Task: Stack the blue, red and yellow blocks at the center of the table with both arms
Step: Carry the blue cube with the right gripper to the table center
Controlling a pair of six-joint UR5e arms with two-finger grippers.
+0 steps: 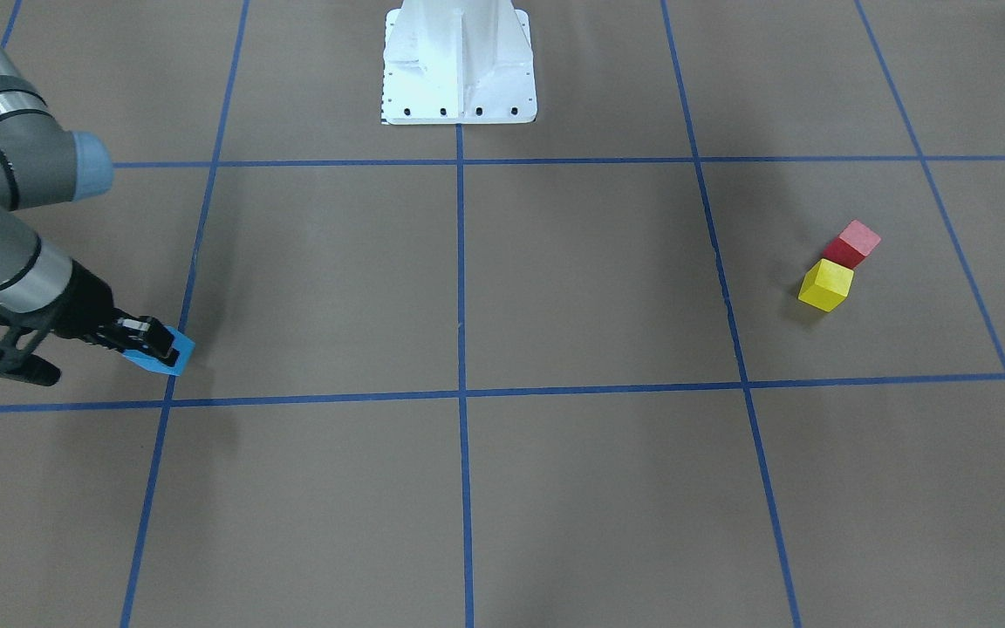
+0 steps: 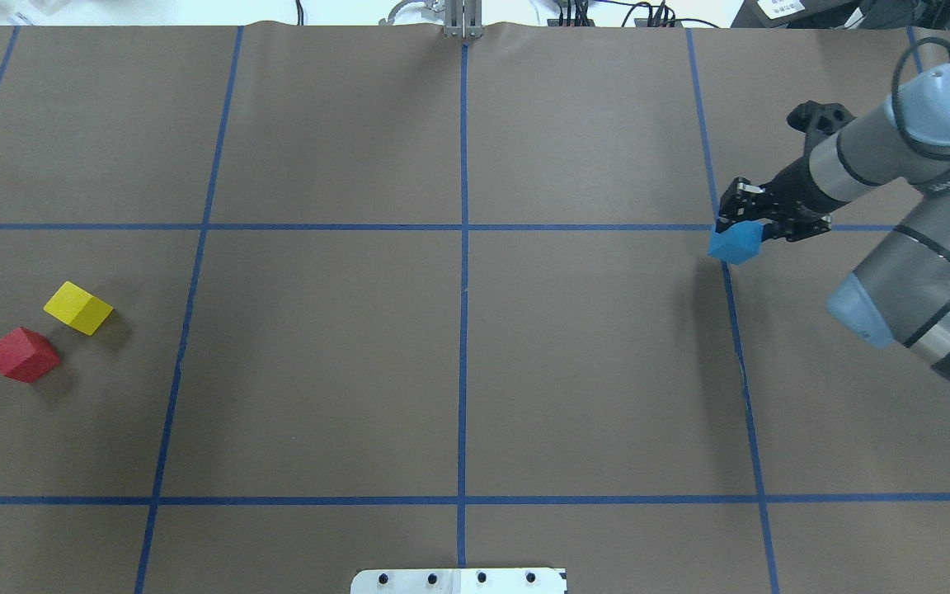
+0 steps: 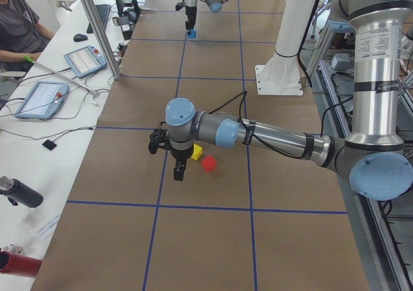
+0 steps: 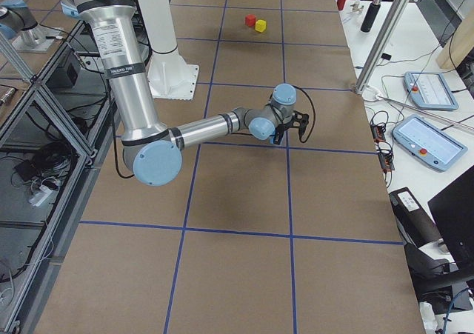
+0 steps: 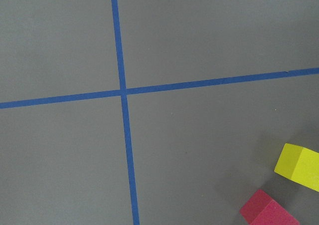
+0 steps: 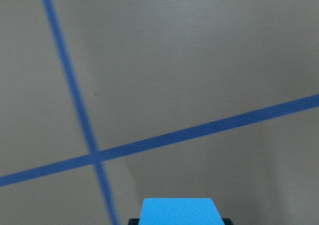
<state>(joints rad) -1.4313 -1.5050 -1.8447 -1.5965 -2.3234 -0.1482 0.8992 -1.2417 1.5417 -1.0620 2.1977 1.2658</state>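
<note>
My right gripper (image 2: 737,235) is shut on the blue block (image 2: 735,244) and holds it above the table on my right side, over a blue tape line. The block also shows in the front view (image 1: 162,353) and at the bottom of the right wrist view (image 6: 177,212). The yellow block (image 2: 77,308) and red block (image 2: 23,354) lie close together on the table on my left side. The left wrist view shows both at its lower right, yellow (image 5: 299,166) and red (image 5: 266,211). My left gripper (image 3: 179,173) hovers beside them; it is wide open.
The white robot base (image 1: 459,70) stands at the table's near middle edge. Blue tape lines (image 2: 463,247) divide the brown table into squares. An operator (image 3: 16,26) and tablets (image 3: 40,97) are at a side bench beyond the table's far edge.
</note>
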